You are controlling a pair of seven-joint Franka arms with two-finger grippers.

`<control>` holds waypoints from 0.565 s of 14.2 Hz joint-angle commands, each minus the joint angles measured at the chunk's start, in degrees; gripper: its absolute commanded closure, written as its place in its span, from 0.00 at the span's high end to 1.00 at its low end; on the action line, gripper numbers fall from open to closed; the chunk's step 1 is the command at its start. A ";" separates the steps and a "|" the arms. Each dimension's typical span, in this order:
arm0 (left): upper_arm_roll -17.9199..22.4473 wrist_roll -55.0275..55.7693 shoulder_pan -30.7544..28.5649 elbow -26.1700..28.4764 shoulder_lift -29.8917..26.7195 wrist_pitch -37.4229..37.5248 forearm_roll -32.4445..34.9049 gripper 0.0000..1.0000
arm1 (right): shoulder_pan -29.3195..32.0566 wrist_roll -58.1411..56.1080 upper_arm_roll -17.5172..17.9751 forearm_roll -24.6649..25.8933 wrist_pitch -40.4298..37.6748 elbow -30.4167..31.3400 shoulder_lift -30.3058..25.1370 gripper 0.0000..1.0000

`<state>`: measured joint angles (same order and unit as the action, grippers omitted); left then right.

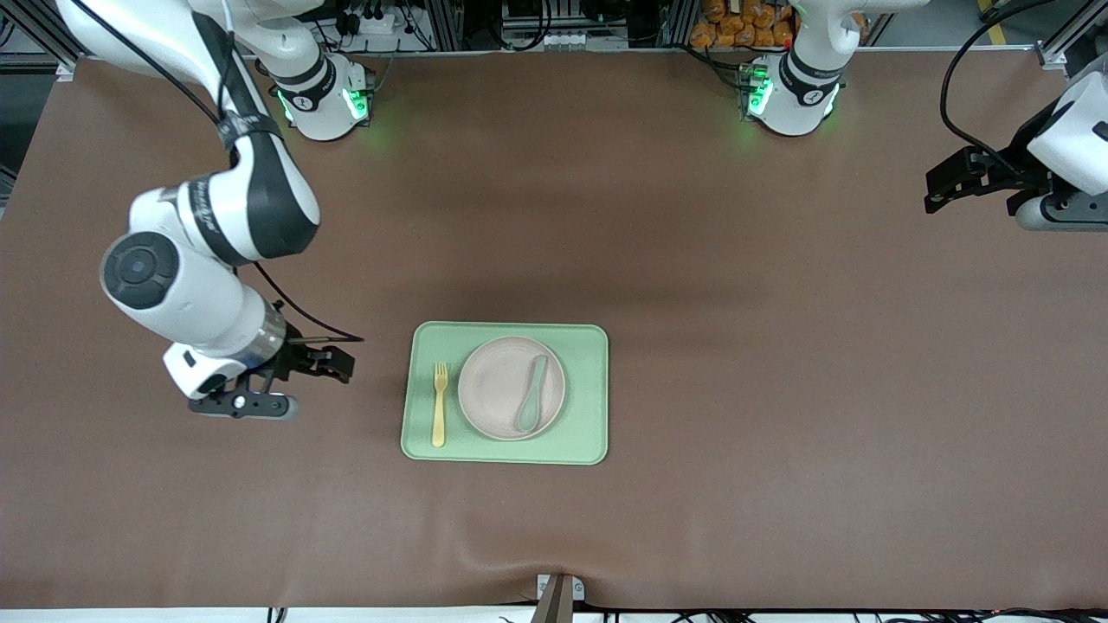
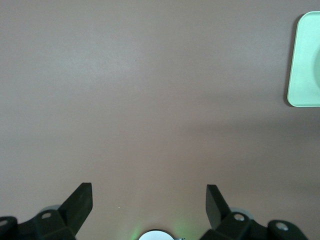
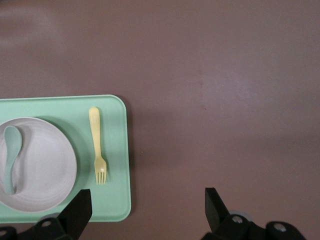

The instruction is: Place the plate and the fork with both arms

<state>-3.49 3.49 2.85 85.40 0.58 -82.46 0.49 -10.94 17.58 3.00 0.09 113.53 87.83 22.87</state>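
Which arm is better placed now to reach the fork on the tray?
The right arm, probably. Its tool is open over the table beside the tray, at the end where the fork lies next to the plate. The left tool, also open, waits at the left arm's end of the table.

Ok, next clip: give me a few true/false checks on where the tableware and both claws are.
1. The fork lies on the tray beside the plate. True.
2. The spoon lies on the bare table. False: it rests on the plate.
3. The right claw holds the fork. False: it is open and empty, beside the tray toward the right arm's end.
4. The left claw is open, away from the tray at the left arm's end. True.
5. The plate sits off the tray. False: it is on it.
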 commanded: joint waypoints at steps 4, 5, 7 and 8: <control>0.33 -0.60 -0.48 -0.23 -1.02 -0.60 -0.14 1.00 | 2.50 -2.37 0.51 -1.06 -7.61 1.74 -8.61 1.00; 0.33 -0.59 -0.39 -0.41 -0.93 -0.60 0.04 1.00 | 3.55 -2.37 0.77 -1.06 -9.10 1.65 -10.63 1.00; 0.33 -0.59 -0.39 -0.50 -0.93 -0.60 0.22 1.00 | 4.00 -2.55 0.60 -1.06 -11.39 1.65 -14.06 1.00; 0.33 -0.51 -0.22 -0.41 -0.84 -0.60 0.22 1.00 | 4.26 -2.63 0.60 -1.06 -12.45 1.39 -15.47 1.00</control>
<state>-3.11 3.49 2.70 85.00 0.38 -82.94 0.49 -8.06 16.08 2.97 0.07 102.84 87.63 11.78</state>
